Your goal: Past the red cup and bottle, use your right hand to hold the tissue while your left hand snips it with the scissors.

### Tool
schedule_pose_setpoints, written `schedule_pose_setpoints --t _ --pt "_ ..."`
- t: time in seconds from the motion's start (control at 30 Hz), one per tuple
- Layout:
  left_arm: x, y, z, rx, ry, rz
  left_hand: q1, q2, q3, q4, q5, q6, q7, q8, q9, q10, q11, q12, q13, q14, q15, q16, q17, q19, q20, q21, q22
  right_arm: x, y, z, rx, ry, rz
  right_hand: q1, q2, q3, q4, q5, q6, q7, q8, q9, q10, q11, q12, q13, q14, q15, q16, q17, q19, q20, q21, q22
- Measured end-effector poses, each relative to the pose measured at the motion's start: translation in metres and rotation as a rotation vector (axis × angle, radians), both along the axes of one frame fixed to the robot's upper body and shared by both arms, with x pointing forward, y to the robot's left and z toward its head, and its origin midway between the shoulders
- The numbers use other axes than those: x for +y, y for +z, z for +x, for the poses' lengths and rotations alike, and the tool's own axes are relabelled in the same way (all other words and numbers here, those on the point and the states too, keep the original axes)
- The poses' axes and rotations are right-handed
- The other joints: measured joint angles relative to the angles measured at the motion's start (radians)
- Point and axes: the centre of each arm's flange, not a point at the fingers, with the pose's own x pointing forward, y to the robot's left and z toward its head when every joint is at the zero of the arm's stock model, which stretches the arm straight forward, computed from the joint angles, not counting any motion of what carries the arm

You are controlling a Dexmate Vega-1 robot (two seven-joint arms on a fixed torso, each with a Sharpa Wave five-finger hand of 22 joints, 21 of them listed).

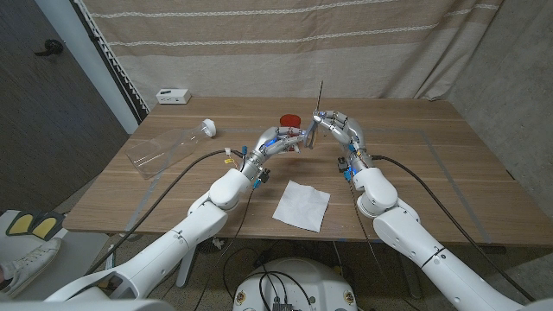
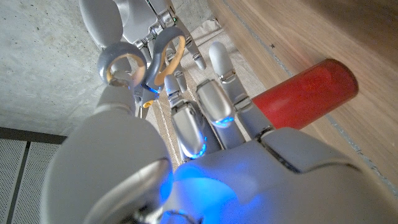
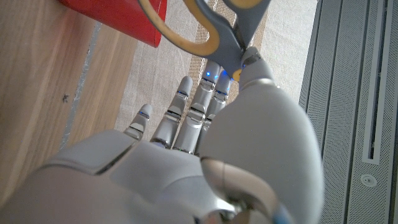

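The scissors [image 1: 318,111], grey with yellow-lined handle loops [image 2: 148,61], stand upright above the table's middle, blades up. My right hand [image 1: 339,126] pinches them near the pivot [image 3: 239,46]. My left hand [image 1: 278,142] reaches to the handles from the other side; its thumb [image 2: 115,99] and fingers [image 2: 214,93] lie just under the loops, closed and not through them. The red cup [image 1: 291,119] stands right behind both hands [image 2: 308,92] [image 3: 115,15]. A white tissue [image 1: 302,205] lies flat near the front edge. The clear bottle [image 1: 168,147] lies on its side at the left.
A small white box [image 1: 174,96] sits at the table's back left corner. A beige curtain [image 1: 285,43] hangs behind the wooden table [image 1: 432,164]. Black cables run along both forearms.
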Motion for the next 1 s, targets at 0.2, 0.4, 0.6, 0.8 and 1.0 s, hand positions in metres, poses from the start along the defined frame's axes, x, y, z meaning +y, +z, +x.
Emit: schedule_pose_setpoints --t 0.2,0.4,0.6,0.8,1.0 --pt "0.0009 -0.0013 0.0021 0.023 -0.008 -0.003 0.0 0.0 0.004 0.004 0.0 0.022 0.008 0.0 0.0 0.002 0.002 0.0 0.0 0.0 0.0 0.0 0.0 0.0 0.0 0.0 0.0 0.0005 -0.0004 0.0 0.001 0.001 -0.001 0.0 0.0 -0.001 -0.001 0.006 0.0 0.0 -0.007 -0.003 0.0 0.0 -0.003 0.001 0.0 0.0 0.0 0.0 -0.006 -0.071 -0.025 0.0" --pt "0.002 -0.0004 0.0036 0.03 -0.011 0.002 0.005 -0.005 0.004 0.004 0.0 0.027 0.014 0.0 0.0 0.003 0.003 0.0 0.0 0.0 0.0 0.0 -0.003 0.0 0.0 0.006 -0.002 0.0014 -0.0006 -0.0001 0.0 0.005 -0.005 0.0 0.0 -0.006 -0.003 0.006 0.016 -0.016 -0.011 -0.006 0.007 -0.007 -0.006 0.003 0.0 0.0 0.0 0.0 0.002 -0.115 -0.034 0.0" --pt "0.0037 -0.0015 0.0065 0.037 -0.012 0.01 0.009 -0.009 0.004 0.004 0.0 0.009 0.001 -0.011 0.0 0.001 0.001 -0.001 -0.008 -0.002 0.002 -0.009 -0.004 -0.013 0.002 0.006 -0.008 0.0017 -0.0005 -0.0002 0.0 0.007 -0.005 0.001 -0.001 -0.007 -0.004 0.006 0.02 -0.013 -0.011 -0.006 0.007 -0.007 -0.007 0.005 0.0 0.0 0.0 0.0 0.017 -0.1 -0.034 0.0" --pt "0.0047 -0.0029 0.0081 0.039 -0.02 0.016 -0.003 -0.029 -0.005 -0.002 0.002 -0.057 -0.048 -0.019 0.002 -0.083 -0.005 -0.168 -0.223 -0.109 0.0 -0.132 -0.079 -0.101 0.019 -0.004 -0.034 0.0015 0.0011 -0.0011 -0.002 0.012 -0.002 0.001 -0.001 -0.01 -0.004 0.007 0.02 -0.013 -0.011 -0.005 0.013 -0.002 -0.007 0.005 0.0 0.0 0.0 0.0 0.031 -0.085 -0.042 0.0" --pt "0.0064 -0.0038 0.0079 0.028 -0.025 0.017 -0.007 -0.033 -0.025 -0.003 0.006 -0.1 -0.103 -0.019 0.002 -0.156 -0.002 -0.299 -0.395 -0.217 0.002 -0.287 -0.187 -0.228 0.034 -0.039 -0.068 0.0004 0.002 -0.0009 0.0 0.013 0.001 0.001 -0.001 -0.01 -0.004 0.01 0.02 -0.013 -0.012 -0.005 0.013 -0.002 -0.007 0.011 0.0 0.0 0.0 0.0 0.035 -0.074 -0.042 0.0"
